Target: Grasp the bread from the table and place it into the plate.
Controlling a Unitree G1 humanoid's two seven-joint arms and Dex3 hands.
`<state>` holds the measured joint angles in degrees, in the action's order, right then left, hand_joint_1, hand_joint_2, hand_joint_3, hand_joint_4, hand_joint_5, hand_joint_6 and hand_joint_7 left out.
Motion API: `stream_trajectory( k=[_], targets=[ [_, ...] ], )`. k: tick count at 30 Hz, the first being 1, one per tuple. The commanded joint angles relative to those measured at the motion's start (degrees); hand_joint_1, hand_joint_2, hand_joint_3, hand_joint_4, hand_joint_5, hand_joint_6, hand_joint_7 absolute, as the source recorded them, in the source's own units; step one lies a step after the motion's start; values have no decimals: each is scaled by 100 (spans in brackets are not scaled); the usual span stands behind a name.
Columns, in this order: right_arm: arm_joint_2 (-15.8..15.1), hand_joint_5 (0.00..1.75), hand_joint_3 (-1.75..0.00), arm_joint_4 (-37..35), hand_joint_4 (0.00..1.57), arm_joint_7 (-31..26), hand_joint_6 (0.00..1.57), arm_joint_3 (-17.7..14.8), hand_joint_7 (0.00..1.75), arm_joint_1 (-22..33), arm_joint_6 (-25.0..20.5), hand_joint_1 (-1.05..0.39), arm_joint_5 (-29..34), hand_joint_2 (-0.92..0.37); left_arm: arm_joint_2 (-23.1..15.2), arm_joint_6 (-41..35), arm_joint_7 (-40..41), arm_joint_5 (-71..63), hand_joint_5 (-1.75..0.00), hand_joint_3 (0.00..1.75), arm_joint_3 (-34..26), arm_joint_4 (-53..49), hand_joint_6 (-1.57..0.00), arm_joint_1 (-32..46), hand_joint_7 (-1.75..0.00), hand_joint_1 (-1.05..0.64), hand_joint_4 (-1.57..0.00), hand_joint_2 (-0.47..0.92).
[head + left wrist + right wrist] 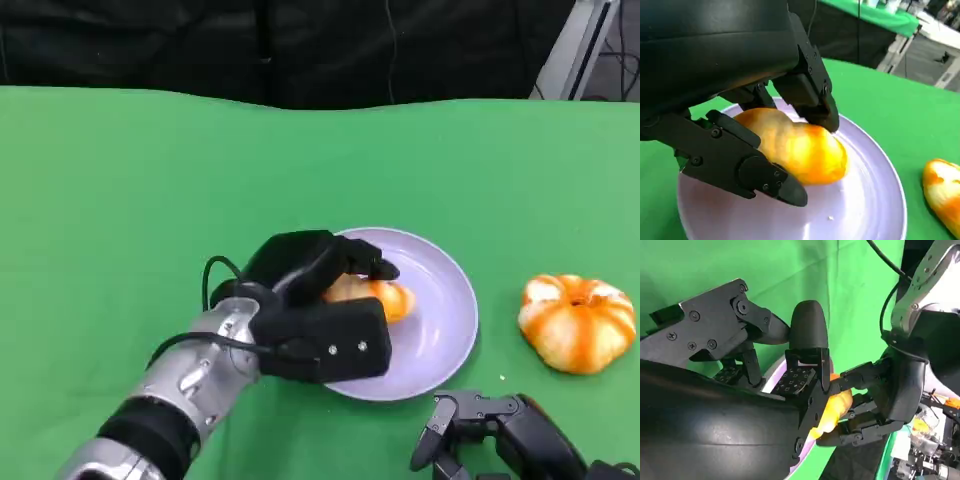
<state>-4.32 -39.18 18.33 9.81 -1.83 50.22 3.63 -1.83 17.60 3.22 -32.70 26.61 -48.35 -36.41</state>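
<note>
I see the green table (pixel 120 200), then the pale plate (pixel 445 320) on it, then my left hand (pixel 315 300) over the plate with fingers (pixel 810 95) opening around the bread (pixel 805 150), and my right hand (pixel 480 425) empty nearby, fingers closed.

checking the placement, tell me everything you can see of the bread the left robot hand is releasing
The glossy golden-orange oblong bread roll looks smooth and soft, paler yellow at one end. It lies lengthwise over the middle of the round pale lilac plate, low and apparently touching it. The left robot hand is releasing it, black fingers on both sides.
</note>
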Motion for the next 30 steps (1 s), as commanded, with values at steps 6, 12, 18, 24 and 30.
stream_trajectory(
  k=[6,12,18,24,30],
  targets=[
    [32,149,-92,69,79,-7,86,22,109,43,-94,-12,-36,-66,-211,-43,-1167,556,0,57,-185,220,-18,-60,0,-92,-14,92],
    [50,150,-91,34,80,-38,87,18,110,30,-51,-13,3,-65,-290,-126,-1381,702,0,71,-259,523,-13,43,0,-98,-11,92],
    [42,149,-91,13,79,-47,87,17,110,20,-16,-12,17,-65,-339,-93,-1414,919,-1,77,-408,846,-14,203,0,-100,-13,92],
    [49,149,-92,-9,79,-59,86,17,111,23,21,-10,19,-65,-345,188,-1597,1641,-2,78,-870,1402,-14,672,-1,-94,-17,92],
    [37,148,-90,0,79,-64,86,3,112,11,20,-9,10,-67,-150,341,-1762,2697,-1,70,-1436,2113,-17,1394,-1,-85,-20,92]
  ],
)
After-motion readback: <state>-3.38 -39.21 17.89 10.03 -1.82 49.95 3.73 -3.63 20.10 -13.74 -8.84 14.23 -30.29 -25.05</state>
